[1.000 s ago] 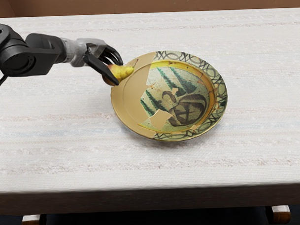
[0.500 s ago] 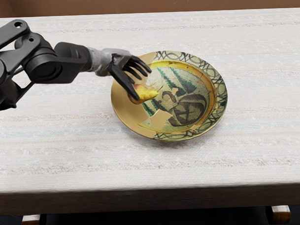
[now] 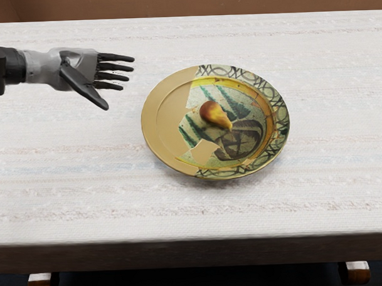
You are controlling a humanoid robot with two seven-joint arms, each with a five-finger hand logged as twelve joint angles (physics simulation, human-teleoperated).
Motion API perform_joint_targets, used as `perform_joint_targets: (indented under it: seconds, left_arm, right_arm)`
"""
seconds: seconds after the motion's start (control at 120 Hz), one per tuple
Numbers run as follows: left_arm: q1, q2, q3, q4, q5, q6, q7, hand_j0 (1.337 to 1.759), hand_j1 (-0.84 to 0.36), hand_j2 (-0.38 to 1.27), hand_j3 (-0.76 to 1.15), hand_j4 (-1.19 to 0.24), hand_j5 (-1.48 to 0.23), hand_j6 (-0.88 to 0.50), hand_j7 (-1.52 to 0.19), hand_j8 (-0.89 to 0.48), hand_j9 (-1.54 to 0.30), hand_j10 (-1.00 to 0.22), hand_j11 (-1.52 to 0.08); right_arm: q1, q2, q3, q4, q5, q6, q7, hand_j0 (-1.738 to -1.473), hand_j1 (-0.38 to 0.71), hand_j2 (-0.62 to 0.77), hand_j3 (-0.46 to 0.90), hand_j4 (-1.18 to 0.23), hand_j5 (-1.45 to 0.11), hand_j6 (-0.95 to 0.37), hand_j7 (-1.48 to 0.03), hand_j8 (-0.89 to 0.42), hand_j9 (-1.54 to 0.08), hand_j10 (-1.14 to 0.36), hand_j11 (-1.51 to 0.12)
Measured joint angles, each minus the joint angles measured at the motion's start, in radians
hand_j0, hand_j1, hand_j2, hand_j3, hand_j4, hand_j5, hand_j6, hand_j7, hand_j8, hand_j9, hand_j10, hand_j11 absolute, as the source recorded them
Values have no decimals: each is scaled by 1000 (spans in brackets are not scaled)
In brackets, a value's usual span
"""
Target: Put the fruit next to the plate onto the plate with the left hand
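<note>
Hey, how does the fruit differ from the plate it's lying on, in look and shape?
Size: the fruit is small, while the plate is far wider and carries it. Shape: the fruit is a rounded, tapering lump; the plate is a shallow round dish. Surface: the fruit is plain yellow-brown; the plate bears green and dark patterning beside bare golden patches. Both share a warm golden tone.
</note>
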Motion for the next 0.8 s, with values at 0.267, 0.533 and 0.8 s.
perform_joint_targets:
  seconds: [0.267,0.533,0.8]
  left_arm:
    - [109,145,-16,36,-87,-26,0,1658,341,5,0,-8,-12,-5,-12,-4,-11,-6,-12]
    - [186,172,-17,104,-96,-28,0,1658,347,1,0,-2,-3,-1,-3,0,-3,-1,-3]
    - [186,190,-20,162,-97,-28,0,1658,348,0,0,0,-1,1,-1,1,-1,0,-1]
  right_arm:
    - [0,0,0,0,0,0,0,-1658,-349,0,0,0,0,0,0,0,0,0,0]
    - [0,0,0,0,-1,0,0,-1658,-349,0,0,0,0,0,0,0,0,0,0]
    - [1,0,0,0,-1,0,0,-1658,-349,0,0,0,0,0,0,0,0,0,0]
